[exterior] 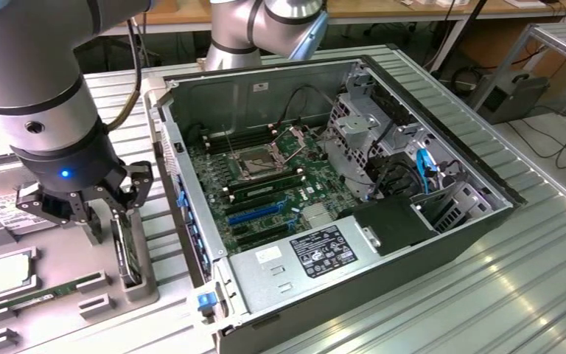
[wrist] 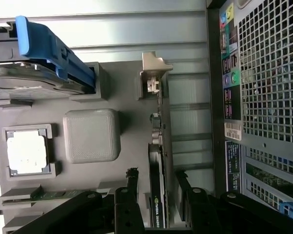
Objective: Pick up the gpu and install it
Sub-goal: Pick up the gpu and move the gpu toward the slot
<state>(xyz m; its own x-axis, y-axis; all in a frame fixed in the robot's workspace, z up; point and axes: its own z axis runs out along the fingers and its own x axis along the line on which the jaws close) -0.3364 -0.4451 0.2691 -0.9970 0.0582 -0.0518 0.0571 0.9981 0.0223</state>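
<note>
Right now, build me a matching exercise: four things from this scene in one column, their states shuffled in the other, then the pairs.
1 gpu
2 gripper
3 processor chip
4 computer case

A lies flat, silver face up
B open, straddling the card
C stands on edge in the grey holder
D side open, motherboard showing

Pairs: 1-C, 2-B, 3-A, 4-D

1. The end effector's (wrist: 156, 174) jaws stand apart, one finger at each side of the upright gpu (wrist: 157, 161), with narrow gaps between.
2. The computer case (exterior: 186, 221) wall stands near, at the wrist view's right.
3. Inside, the drive cage (exterior: 357, 133) and cables (exterior: 386, 181) crowd the right; the blue slots (exterior: 253, 212) lie uncovered.
</note>
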